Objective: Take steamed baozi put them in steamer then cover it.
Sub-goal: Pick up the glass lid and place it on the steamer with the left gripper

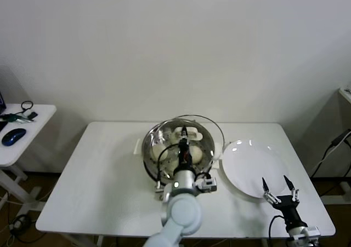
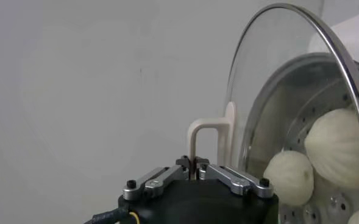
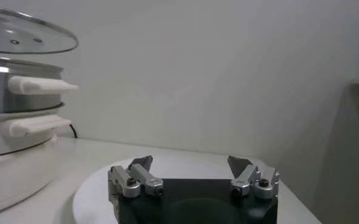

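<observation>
Baozi [image 1: 159, 147] sit inside the steamer [image 1: 149, 158], which I see standing near the middle of the white table [image 1: 98, 176], closer to its far edge than its near one. Through the left wrist camera I count three buns [image 2: 337, 146] on the perforated tray, seen through the glass. The cover [image 1: 208, 127] is above the steamer, tilted, its metal rim lifted clear on the far side, not yet seated on the pot. My left gripper [image 1: 184, 144] reaches in from the near edge over the pot, and its jaws are clamped together on the cover's cream-white handle [image 2: 206, 137]; in the left wrist view the fingers [image 2: 228, 176] meet at the foot of that handle.

Just beside the steamer, toward the right edge of the table, lies a flat white plate [image 1: 247, 170]. I see nothing on it. My right gripper [image 1: 279, 188] hangs over the plate's near rim, close to the table's near right corner, with its jaws spread wide apart and nothing between them. From the right wrist camera the steamer's side handles [image 3: 42, 85] and the raised cover show well apart from that gripper.
</observation>
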